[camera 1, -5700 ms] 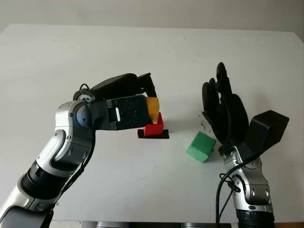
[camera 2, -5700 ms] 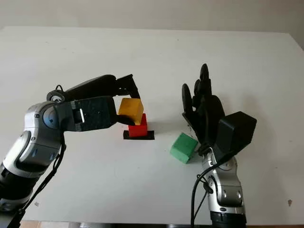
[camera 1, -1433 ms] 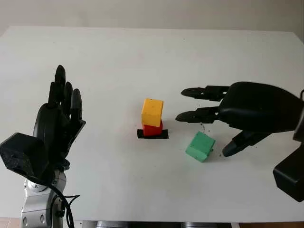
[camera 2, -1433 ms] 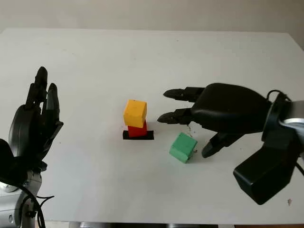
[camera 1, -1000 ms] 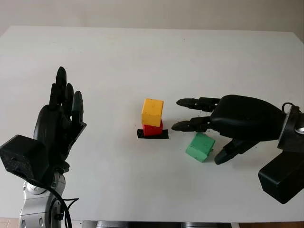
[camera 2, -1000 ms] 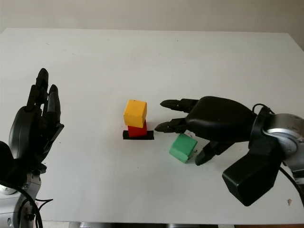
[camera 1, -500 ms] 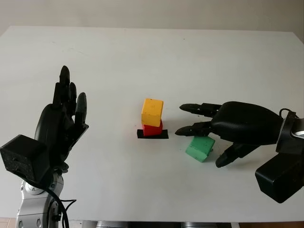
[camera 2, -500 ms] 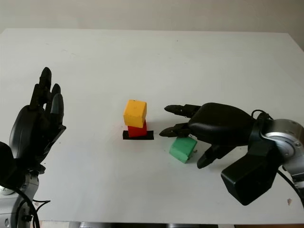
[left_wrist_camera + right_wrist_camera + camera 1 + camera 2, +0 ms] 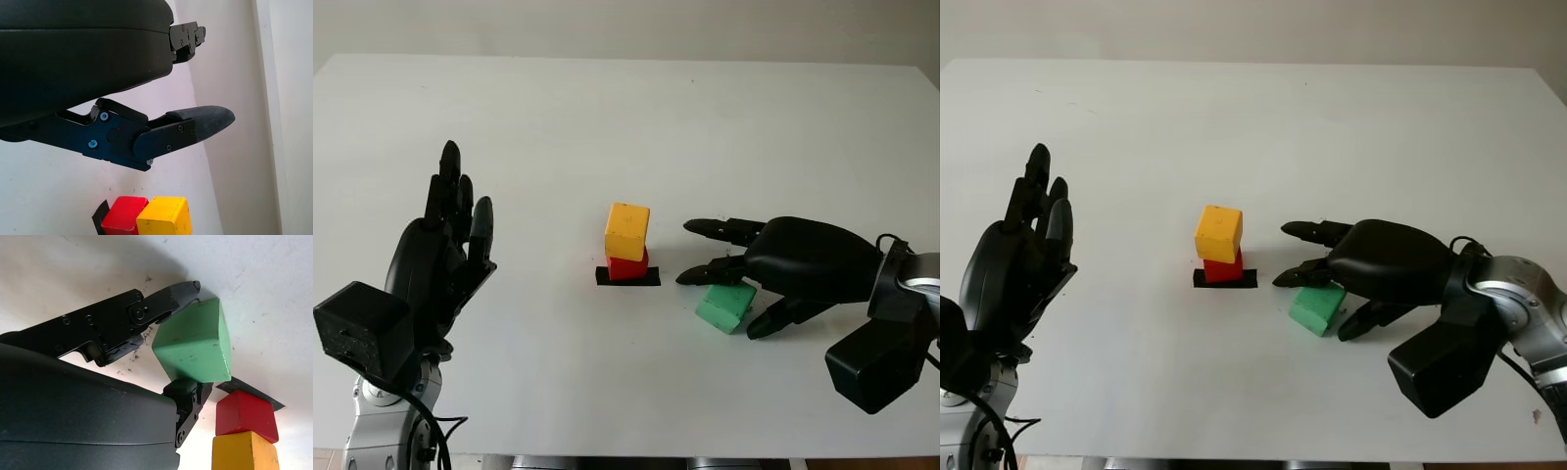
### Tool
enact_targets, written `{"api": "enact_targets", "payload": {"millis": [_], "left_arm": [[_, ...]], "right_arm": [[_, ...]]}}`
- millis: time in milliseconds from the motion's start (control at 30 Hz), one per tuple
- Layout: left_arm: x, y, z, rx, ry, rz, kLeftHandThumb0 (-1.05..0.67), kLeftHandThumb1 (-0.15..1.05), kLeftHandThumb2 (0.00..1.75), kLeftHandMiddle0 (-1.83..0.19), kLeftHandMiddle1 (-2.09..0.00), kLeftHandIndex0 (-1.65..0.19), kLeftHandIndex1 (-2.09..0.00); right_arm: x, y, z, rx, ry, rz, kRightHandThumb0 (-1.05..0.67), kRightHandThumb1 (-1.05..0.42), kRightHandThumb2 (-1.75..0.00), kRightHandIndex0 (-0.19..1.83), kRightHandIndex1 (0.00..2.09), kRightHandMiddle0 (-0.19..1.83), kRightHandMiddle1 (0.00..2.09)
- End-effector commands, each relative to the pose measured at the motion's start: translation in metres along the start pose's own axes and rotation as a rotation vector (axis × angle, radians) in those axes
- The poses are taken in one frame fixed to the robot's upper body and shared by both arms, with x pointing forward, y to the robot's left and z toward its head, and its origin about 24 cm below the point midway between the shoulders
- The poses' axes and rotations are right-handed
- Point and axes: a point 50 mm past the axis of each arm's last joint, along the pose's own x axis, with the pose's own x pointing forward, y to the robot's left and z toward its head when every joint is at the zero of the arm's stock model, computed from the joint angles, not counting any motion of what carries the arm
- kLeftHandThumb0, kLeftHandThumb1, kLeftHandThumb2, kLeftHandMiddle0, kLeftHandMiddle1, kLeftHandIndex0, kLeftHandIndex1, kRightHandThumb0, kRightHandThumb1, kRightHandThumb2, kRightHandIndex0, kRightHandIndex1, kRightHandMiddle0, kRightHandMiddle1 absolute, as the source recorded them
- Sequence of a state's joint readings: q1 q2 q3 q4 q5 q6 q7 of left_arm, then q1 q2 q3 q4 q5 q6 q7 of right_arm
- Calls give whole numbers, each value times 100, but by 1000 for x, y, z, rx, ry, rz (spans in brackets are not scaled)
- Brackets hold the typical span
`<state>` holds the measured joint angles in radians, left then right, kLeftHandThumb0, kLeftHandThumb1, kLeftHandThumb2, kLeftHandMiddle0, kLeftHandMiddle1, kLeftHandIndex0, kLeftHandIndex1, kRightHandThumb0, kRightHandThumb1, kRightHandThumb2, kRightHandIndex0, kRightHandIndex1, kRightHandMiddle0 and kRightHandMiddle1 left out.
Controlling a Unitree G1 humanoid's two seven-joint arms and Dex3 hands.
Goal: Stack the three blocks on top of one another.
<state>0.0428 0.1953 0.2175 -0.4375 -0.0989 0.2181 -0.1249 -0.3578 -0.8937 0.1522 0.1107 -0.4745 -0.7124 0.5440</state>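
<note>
A yellow block (image 9: 627,231) sits slightly skewed on a red block (image 9: 628,265), which stands on a black mark (image 9: 650,278) at the table's middle. A green block (image 9: 1313,309) lies tilted on the table just right of that stack. My right hand (image 9: 722,299) is low over the green block and open; in the right wrist view a fingertip (image 9: 182,292) and the thumb (image 9: 188,390) sit at opposite sides of the green block (image 9: 195,345), close to or touching it. My left hand (image 9: 462,186) is open and held upright at the left.
The white table (image 9: 626,117) stretches far behind the stack. The red and yellow blocks also appear at the edge of the left wrist view (image 9: 142,223).
My right hand has come down and drawn in around the green block over the last second. The left hand has shifted only slightly. The yellow block stays on the red one.
</note>
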Motion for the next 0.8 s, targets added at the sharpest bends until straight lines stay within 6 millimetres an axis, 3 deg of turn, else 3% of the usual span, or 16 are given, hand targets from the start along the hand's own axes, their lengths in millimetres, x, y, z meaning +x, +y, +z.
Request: {"api": "enact_targets", "payload": {"millis": [0,100,200,300,767], "left_arm": [[-1,2,2,17,-3,-1,-64,105,67,17,-5,18,-5],[-1,3,1,20,3,4,-64,105,67,17,-5,17,-5],[0,4,1,24,6,5,-63,105,67,17,-6,17,-6],[0,4,1,28,10,5,-64,105,66,16,-6,17,-6],[2,3,-2,34,28,0,-66,105,65,18,-5,17,-5]], "right_arm": [[1,-1,2,10,-19,-21,-48,-91,-6,9,8,62,19],[2,-3,3,30,-30,-44,-46,-93,-6,13,8,70,31],[1,-7,5,57,-50,-92,-44,-94,-5,20,7,54,96],[0,-9,5,57,-60,-125,-45,-95,-5,24,7,50,119],[-4,-13,1,168,-36,-139,-41,-92,-5,27,7,48,126]]}}
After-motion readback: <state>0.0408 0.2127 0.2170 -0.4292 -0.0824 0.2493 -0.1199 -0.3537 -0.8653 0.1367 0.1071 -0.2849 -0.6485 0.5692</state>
